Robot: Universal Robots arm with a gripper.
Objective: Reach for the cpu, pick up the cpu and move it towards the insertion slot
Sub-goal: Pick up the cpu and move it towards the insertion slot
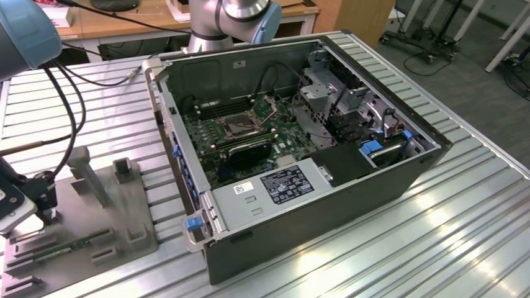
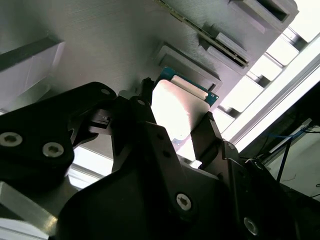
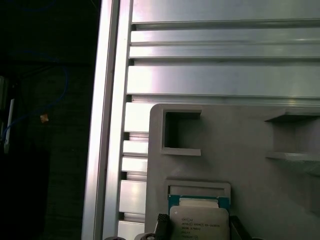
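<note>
I am seeing a ribbed aluminium table (image 1: 447, 248) that is shining under bright light, a wooden desk (image 1: 91, 28) behind it, and grey floor (image 1: 472, 81) with wheeled stands (image 1: 418, 46).

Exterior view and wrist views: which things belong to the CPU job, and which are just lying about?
Job: cpu in its grey holder; end effector at it; insertion slot inside the computer case.
Lying about: green circuit strip; empty holder pocket; labelled metal box.
</note>
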